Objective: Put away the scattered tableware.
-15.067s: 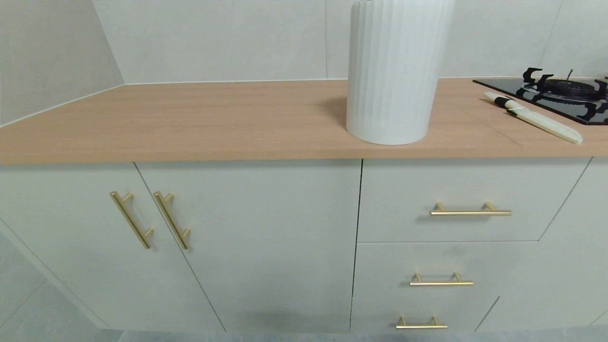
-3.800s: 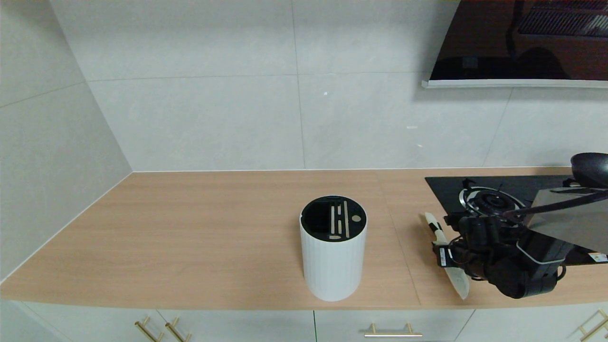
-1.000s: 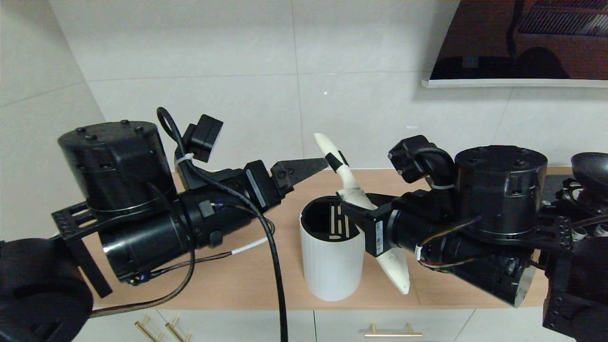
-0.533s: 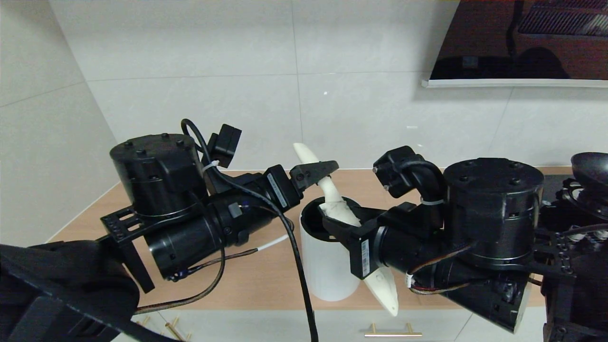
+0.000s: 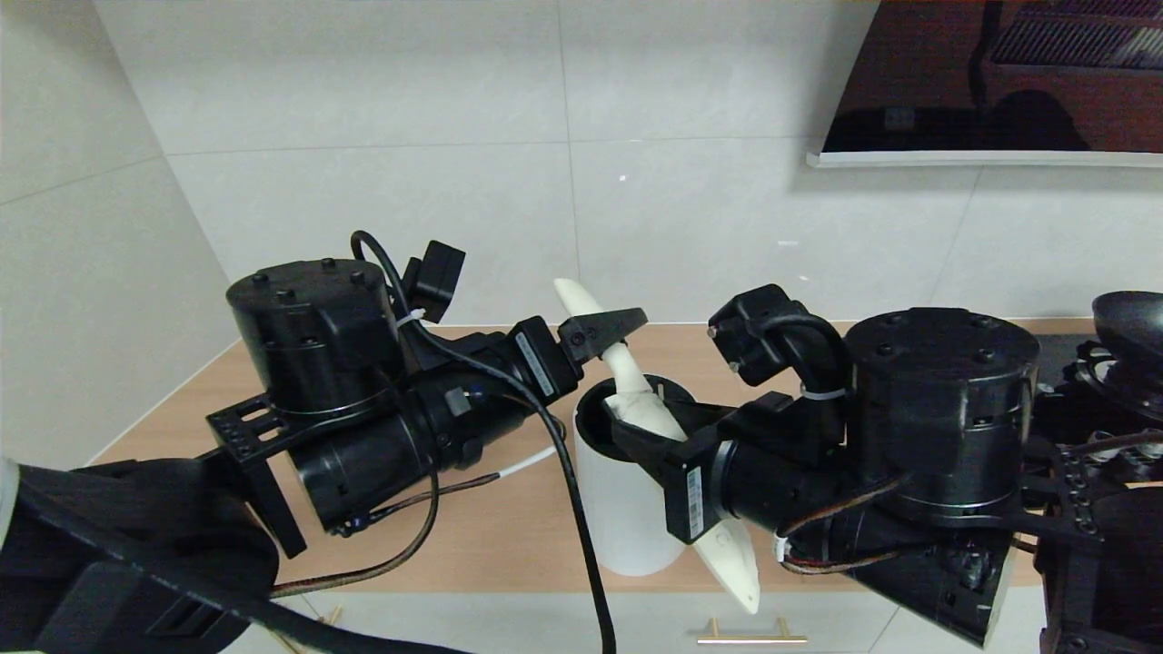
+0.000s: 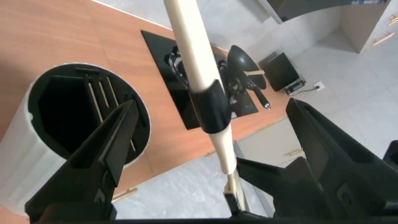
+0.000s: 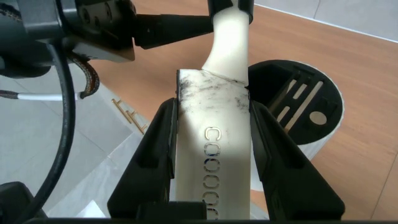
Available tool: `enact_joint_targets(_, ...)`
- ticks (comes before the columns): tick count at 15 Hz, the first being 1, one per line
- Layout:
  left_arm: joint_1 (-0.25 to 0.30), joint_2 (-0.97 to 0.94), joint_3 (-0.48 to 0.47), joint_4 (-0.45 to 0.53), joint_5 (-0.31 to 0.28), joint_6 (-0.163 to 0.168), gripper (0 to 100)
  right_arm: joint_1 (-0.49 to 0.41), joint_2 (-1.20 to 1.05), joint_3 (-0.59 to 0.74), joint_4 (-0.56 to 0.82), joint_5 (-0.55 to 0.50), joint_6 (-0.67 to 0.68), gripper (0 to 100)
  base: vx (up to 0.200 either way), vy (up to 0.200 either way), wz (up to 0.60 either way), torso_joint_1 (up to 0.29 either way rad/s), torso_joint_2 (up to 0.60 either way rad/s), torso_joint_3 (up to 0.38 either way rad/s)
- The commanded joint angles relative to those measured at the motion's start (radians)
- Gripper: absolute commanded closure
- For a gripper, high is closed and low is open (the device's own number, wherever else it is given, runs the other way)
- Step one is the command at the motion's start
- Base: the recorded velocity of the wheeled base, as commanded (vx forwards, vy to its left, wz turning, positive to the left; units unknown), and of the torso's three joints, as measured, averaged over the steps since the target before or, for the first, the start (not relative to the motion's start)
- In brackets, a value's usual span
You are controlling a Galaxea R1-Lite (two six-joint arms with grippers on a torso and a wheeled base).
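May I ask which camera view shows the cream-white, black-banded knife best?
The head view: the cream-white knife shows nearly end to end, held by the right gripper. The left wrist view shows its banded handle; the right wrist view, its clamped blade.

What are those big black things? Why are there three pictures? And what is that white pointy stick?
The black things are a robot's two arms. One picture comes from a camera on its head, the other two from cameras on its wrists. The right gripper is pinching a cream-white knife with a black band on its handle, tilted, tip down. The left gripper is open around the handle. On the wooden counter stands a white ribbed round knife holder with a black slotted top.
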Motion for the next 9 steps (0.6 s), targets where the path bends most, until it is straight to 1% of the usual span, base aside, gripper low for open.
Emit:
enact_joint_targets(1,-0.003,-0.003,0.001,0.0,0.0,0.0,0,0.0,0.003,0.0,0.0,0.0,0.0,100,0.0,0.0,0.0,0.0,0.0,0.0)
enact_joint_targets(3,-0.004,0.0,0.001,0.0,0.0,-0.002,0,0.0,-0.003,0.0,0.0,0.0,0.0,100,0.0,0.0,0.0,0.0,0.0,0.0)
enact_joint_targets(4,-0.006,0.0,0.001,0.0,0.0,0.0,100,0.0,-0.003,0.0,0.0,0.0,0.0,100,0.0,0.0,0.0,0.0,0.0,0.0)
enact_joint_targets(9,-0.006,0.0,0.001,0.0,0.0,0.0,100,0.002,-0.003,0.003,0.0,0.0,0.002,100,0.0,0.0,0.0,0.0,0.0,0.0)
